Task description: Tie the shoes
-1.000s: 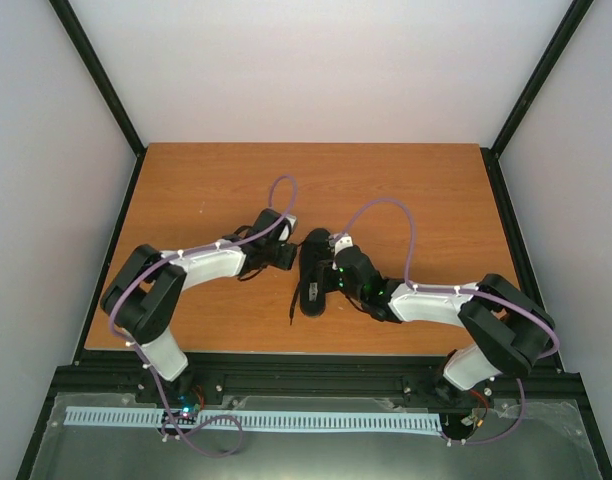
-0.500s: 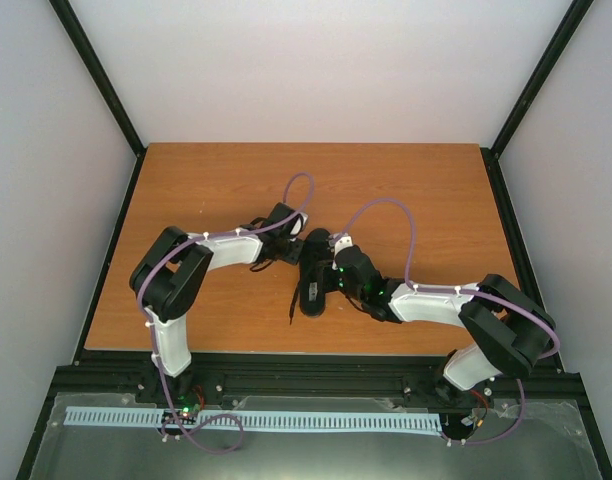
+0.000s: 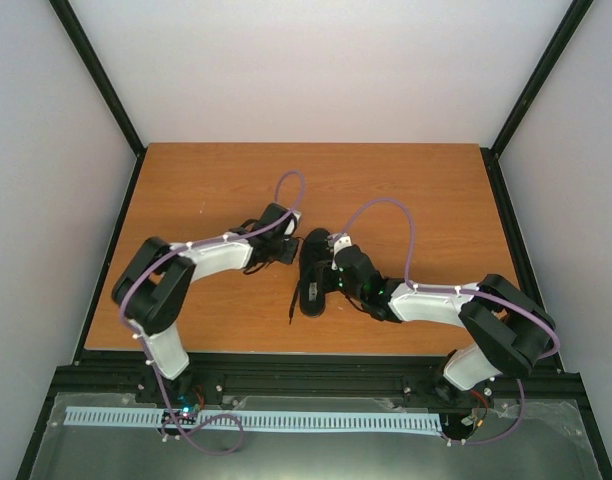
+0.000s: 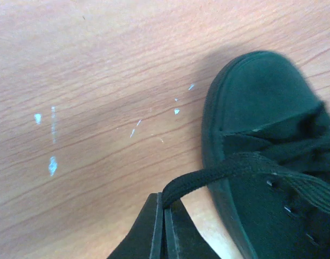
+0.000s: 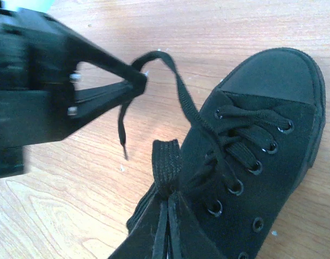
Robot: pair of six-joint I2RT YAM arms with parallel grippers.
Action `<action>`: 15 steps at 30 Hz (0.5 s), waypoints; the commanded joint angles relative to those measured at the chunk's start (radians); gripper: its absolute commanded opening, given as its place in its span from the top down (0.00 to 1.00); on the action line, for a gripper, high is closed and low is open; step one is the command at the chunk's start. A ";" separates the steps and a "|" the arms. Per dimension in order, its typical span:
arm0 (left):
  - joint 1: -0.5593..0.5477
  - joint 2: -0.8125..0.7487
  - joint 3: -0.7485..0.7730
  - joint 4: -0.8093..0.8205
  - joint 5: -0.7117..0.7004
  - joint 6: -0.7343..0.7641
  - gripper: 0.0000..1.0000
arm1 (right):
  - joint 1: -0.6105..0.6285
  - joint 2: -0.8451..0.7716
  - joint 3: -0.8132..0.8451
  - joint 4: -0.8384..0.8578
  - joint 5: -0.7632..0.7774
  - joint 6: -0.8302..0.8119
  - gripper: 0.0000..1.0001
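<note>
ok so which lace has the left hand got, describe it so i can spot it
On the wooden table lies one black sneaker. From its eyelets one lace runs sideways off the shoe to the shut left hand. Unlike the lace pinched by the right hand, it stretches out with its tip dangling.

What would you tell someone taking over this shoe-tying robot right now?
Shoe: flat on the table between the arms, toe pointing away from them.
Left gripper: shut on one lace, drawn out sideways.
Right gripper: shut on the other lace, close to the tongue side.
Done: both laces gripped. No knot or bow visible.
Left to do: cross the laces, knot them, then make the bow.
</note>
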 commanded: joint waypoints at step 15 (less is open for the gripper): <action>-0.244 -0.450 -0.166 -0.296 0.369 -0.447 0.99 | 0.005 0.017 0.113 -0.116 -0.036 0.001 0.97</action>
